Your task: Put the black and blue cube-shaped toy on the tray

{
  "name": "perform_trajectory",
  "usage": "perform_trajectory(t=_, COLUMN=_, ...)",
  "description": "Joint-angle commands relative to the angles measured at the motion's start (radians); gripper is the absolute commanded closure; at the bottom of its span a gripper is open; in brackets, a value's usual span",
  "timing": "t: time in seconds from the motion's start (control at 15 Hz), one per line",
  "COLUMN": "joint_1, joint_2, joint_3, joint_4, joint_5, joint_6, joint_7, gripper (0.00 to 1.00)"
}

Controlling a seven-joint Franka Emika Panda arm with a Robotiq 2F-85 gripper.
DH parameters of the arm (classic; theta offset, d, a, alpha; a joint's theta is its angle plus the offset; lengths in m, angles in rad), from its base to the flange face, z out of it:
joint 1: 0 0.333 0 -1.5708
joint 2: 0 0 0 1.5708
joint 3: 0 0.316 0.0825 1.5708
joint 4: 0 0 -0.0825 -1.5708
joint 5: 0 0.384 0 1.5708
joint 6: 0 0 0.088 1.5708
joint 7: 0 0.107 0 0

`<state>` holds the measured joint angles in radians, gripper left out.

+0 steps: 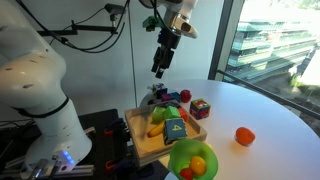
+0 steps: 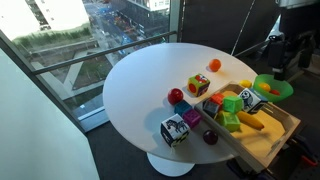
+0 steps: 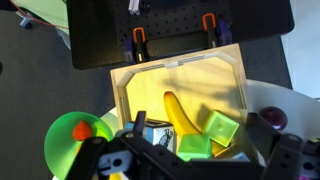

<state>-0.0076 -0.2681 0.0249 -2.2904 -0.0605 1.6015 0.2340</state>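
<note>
The black and blue cube-shaped toy (image 1: 175, 128) lies on the light wooden tray (image 1: 140, 143), at the end near the green bowl. It also shows in an exterior view (image 2: 250, 100) and in the wrist view (image 3: 157, 133), beside a banana. The tray shows in the wrist view (image 3: 130, 85) and in an exterior view (image 2: 275, 140) too. My gripper (image 1: 160, 68) hangs high above the tray, open and empty, apart from every toy. Its fingers frame the lower edge of the wrist view (image 3: 190, 165). In an exterior view (image 2: 278, 65) it is partly cut off.
On the tray lie a banana (image 3: 180, 115) and two green cubes (image 3: 220, 128). A round green bowl (image 1: 193, 160) with fruit stands next to the tray. On the white table are a reddish multicoloured cube (image 1: 200, 108), another cube (image 2: 174, 130), an apple (image 2: 177, 96) and an orange (image 1: 244, 136).
</note>
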Motion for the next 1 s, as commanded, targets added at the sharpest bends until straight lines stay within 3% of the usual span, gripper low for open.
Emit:
perform_trajectory(t=0.0, joint_1=0.007, joint_2=-0.062, joint_3=0.014, joint_4=0.025, joint_5=0.000, joint_6=-0.086, joint_7=-0.011, gripper=0.00)
perform_trajectory(t=0.4, joint_1=0.004, joint_2=-0.162, joint_3=0.022, joint_4=0.024, joint_5=0.018, joint_6=-0.140, joint_7=0.010, gripper=0.00)
perform_trajectory(t=0.93, joint_1=0.004, joint_2=-0.284, joint_3=0.020, joint_4=-0.034, joint_5=0.005, joint_6=0.006, joint_7=-0.019, gripper=0.00)
